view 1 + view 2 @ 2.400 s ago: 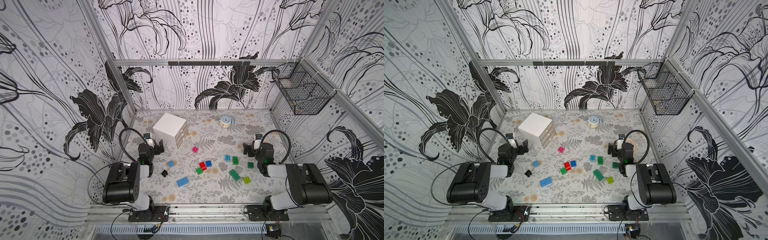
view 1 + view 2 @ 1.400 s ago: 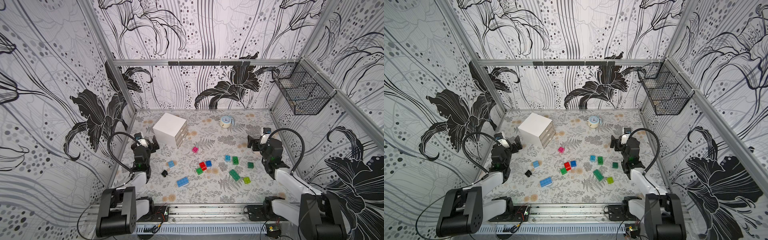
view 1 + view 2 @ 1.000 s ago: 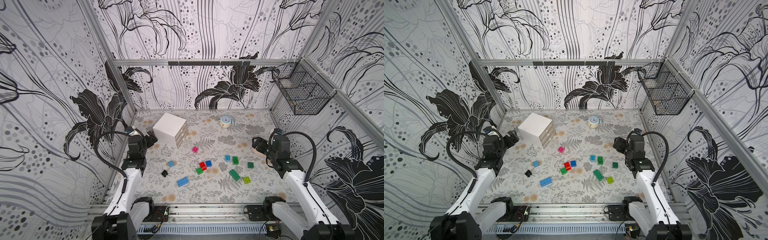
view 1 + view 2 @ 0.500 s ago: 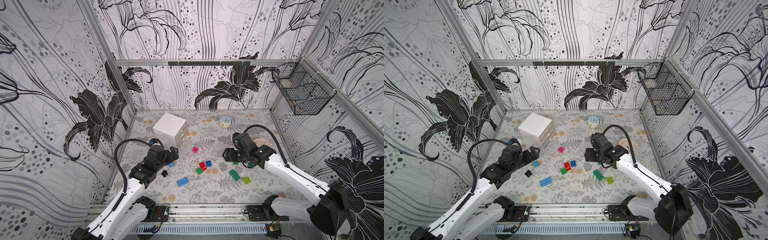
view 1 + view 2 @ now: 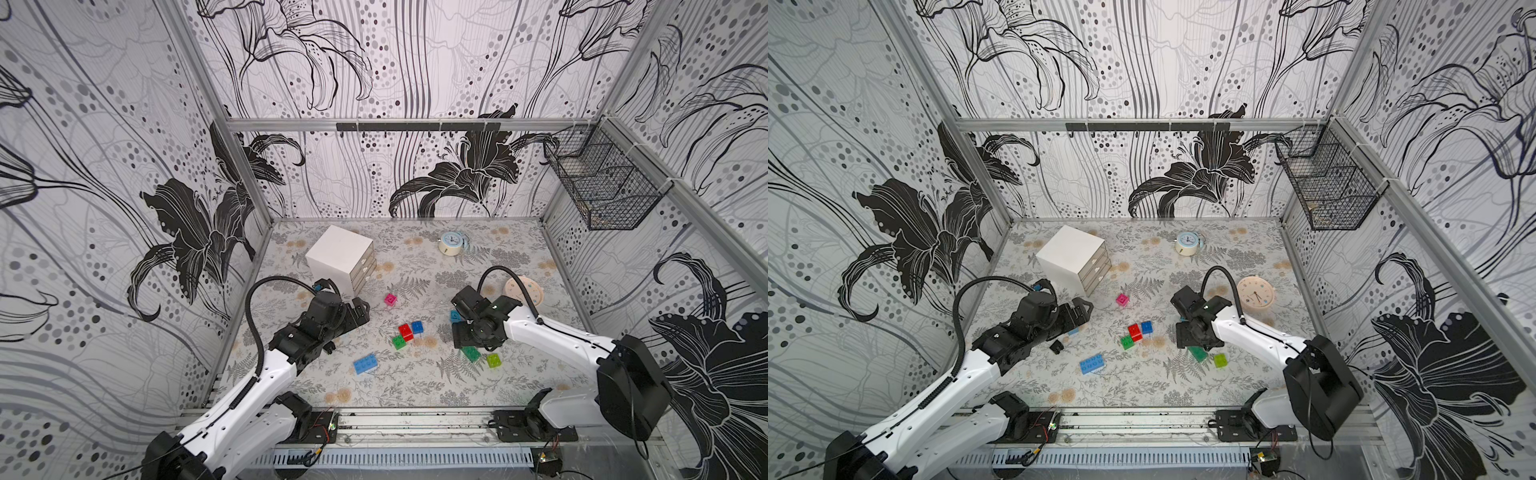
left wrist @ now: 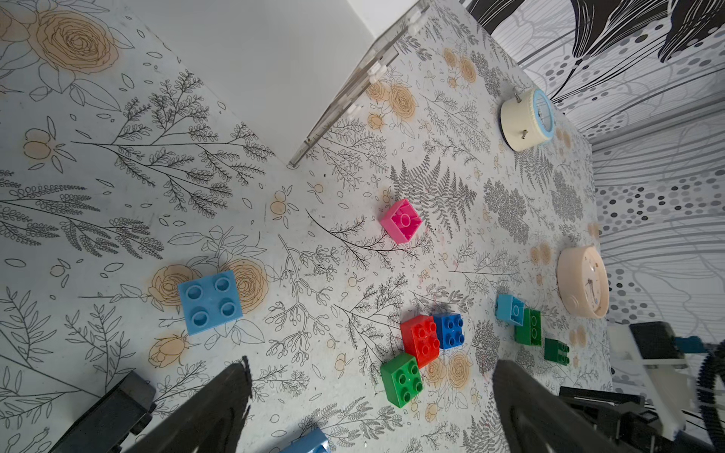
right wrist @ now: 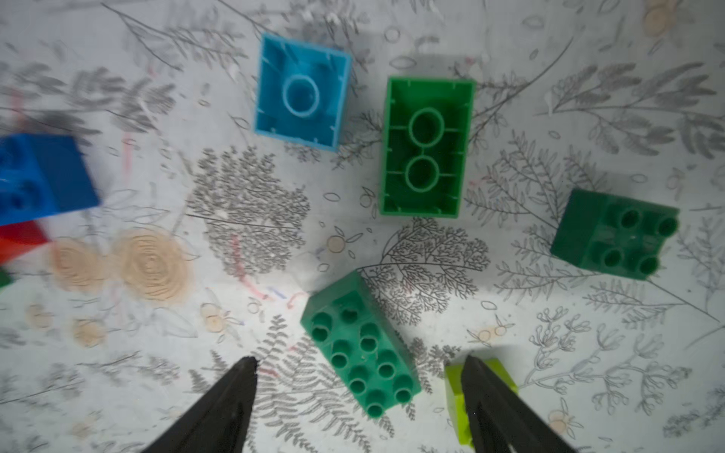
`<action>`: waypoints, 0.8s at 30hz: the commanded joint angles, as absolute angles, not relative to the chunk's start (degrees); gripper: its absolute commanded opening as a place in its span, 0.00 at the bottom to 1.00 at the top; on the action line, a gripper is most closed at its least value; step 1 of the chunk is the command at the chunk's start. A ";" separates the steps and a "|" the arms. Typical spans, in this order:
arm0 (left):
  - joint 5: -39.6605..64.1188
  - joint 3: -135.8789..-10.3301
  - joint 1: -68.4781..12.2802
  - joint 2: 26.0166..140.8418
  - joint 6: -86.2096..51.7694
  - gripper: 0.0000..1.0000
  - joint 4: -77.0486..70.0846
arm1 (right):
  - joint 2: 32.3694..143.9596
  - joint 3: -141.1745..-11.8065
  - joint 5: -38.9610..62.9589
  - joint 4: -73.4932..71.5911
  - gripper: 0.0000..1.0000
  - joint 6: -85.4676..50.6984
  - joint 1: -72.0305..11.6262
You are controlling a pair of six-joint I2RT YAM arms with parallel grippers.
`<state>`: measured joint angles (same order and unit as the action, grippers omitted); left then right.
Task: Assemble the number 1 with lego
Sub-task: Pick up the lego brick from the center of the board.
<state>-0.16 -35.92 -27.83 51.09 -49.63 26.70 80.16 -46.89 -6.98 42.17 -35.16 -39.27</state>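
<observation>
Lego bricks lie scattered on the floral table (image 5: 415,386). A red brick (image 5: 405,331), a blue one (image 5: 417,327) and a small green one (image 5: 399,342) cluster in the middle. A pink one (image 5: 390,299) lies behind them and a blue oblong (image 5: 365,363) in front. My right gripper (image 7: 359,359) points down, open, its fingers either side of a dark green oblong brick (image 7: 359,345) without touching it. A lime brick (image 7: 455,388) lies behind one finger. My left gripper (image 6: 370,362) hangs open and empty left of the cluster, near a light blue brick (image 6: 210,302).
A white drawer box (image 5: 340,259) stands at the back left and a blue-faced clock (image 5: 451,243) at the back. A peach round clock (image 5: 524,289) lies behind my right arm. A wire basket (image 5: 602,187) hangs on the right wall. A black brick (image 5: 1056,346) lies under my left arm.
Both arms have swung in from the table's sides toward the bricks. My right gripper has come down over the dark green oblong brick. No brick has moved.
</observation>
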 commanded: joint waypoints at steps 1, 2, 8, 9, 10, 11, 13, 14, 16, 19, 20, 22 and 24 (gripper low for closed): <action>-3.60 -36.15 -27.98 49.29 -50.95 1.00 25.43 | 82.52 -44.20 -8.09 38.49 0.83 -35.99 -39.46; -4.22 -36.08 -27.97 48.69 -51.22 1.00 25.78 | 83.36 -44.05 -7.85 37.92 0.81 -35.95 -39.46; -5.69 -35.52 -27.97 46.41 -52.72 1.00 27.31 | 84.47 -42.54 -3.65 35.11 0.59 -33.80 -39.56; -5.99 -35.53 -27.97 46.28 -52.96 1.00 27.50 | 84.44 -42.62 -3.15 35.36 0.55 -33.12 -39.66; -6.13 -35.55 -27.95 46.12 -53.07 1.00 27.59 | 84.38 -42.79 -3.08 35.77 0.53 -32.64 -39.87; -6.32 -35.49 -27.95 46.02 -53.17 1.00 27.53 | 84.46 -43.10 -3.07 36.22 0.51 -32.02 -40.11; -6.66 -35.51 -27.96 45.96 -53.35 1.00 27.38 | 84.79 -43.57 -3.08 36.87 0.44 -31.05 -40.51; -6.75 -35.57 -27.96 45.99 -53.36 1.00 27.26 | 84.94 -43.81 -3.08 37.20 0.39 -30.57 -40.73; -7.12 -35.74 -27.96 46.24 -53.38 1.00 27.16 | 85.27 -44.18 -3.23 37.72 0.32 -29.66 -41.26; -8.75 -36.72 -28.02 46.10 -52.62 1.00 28.71 | 85.69 -44.61 -3.10 38.66 0.25 -28.38 -41.90; -9.74 -37.06 -27.95 45.80 -52.21 1.00 29.41 | 85.61 -44.97 -3.08 39.26 0.23 -27.77 -42.24; -11.07 -37.44 -28.02 45.06 -50.98 1.00 29.77 | 85.13 -45.96 -2.41 39.99 0.20 -25.84 -43.51; -12.11 -37.66 -27.98 44.16 -49.88 1.00 29.62 | 84.56 -48.23 -2.03 41.19 0.19 -22.07 -46.40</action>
<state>-8.71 -35.88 -27.83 45.65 -52.05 29.21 84.79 -45.01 -3.20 38.06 -27.31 -43.46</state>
